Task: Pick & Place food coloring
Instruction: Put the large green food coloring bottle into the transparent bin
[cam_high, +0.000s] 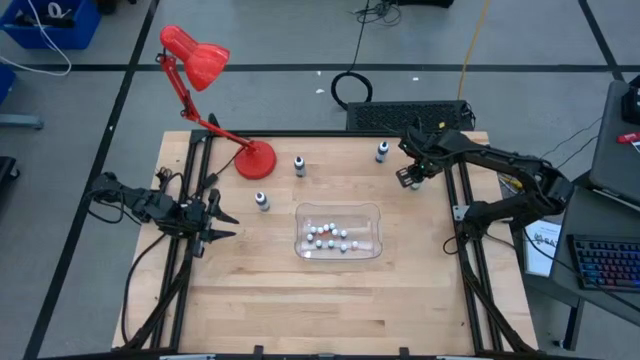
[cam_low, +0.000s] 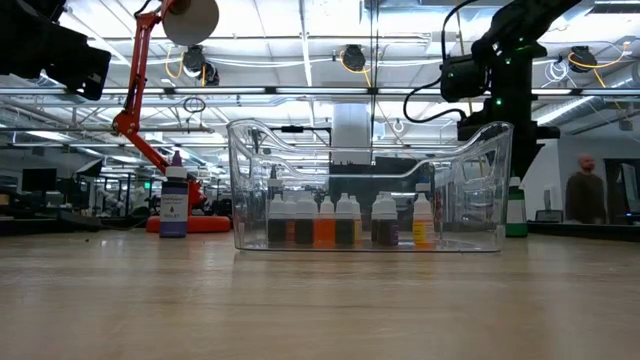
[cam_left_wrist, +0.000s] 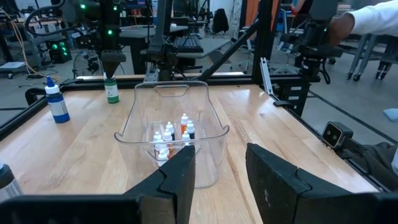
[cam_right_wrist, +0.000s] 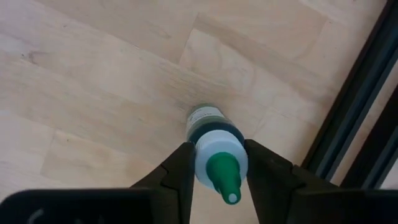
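A small food coloring bottle (cam_right_wrist: 214, 149) with a green body, white shoulder and green nozzle stands on the wooden table near its far right corner. My right gripper (cam_right_wrist: 216, 165) reaches down over it and is shut on it; it also shows in the high view (cam_high: 412, 178). Three more bottles stand on their bases apart from it (cam_high: 382, 151) (cam_high: 300, 165) (cam_high: 262, 201). A clear tub (cam_high: 372, 215) in the middle holds several tiny bottles. My left gripper (cam_left_wrist: 221, 171) waits open at the table's left edge, facing the tub. My right gripper pinches the green bottle at its white shoulder (cam_right_wrist: 217, 146), just below the nozzle, one finger (cam_right_wrist: 180, 168) on each side. The fingers come from above, pointing steeply down. The bottle stands upright with its base on the table (cam_low: 516, 208).
A red desk lamp stands with its base (cam_high: 256, 159) at the back left. A purple-labelled bottle (cam_low: 173, 200) stands beside the lamp base. Black frame rails (cam_right_wrist: 354, 106) run close beside the green bottle at the table's right edge. A person (cam_low: 583, 195) stands in the room behind.
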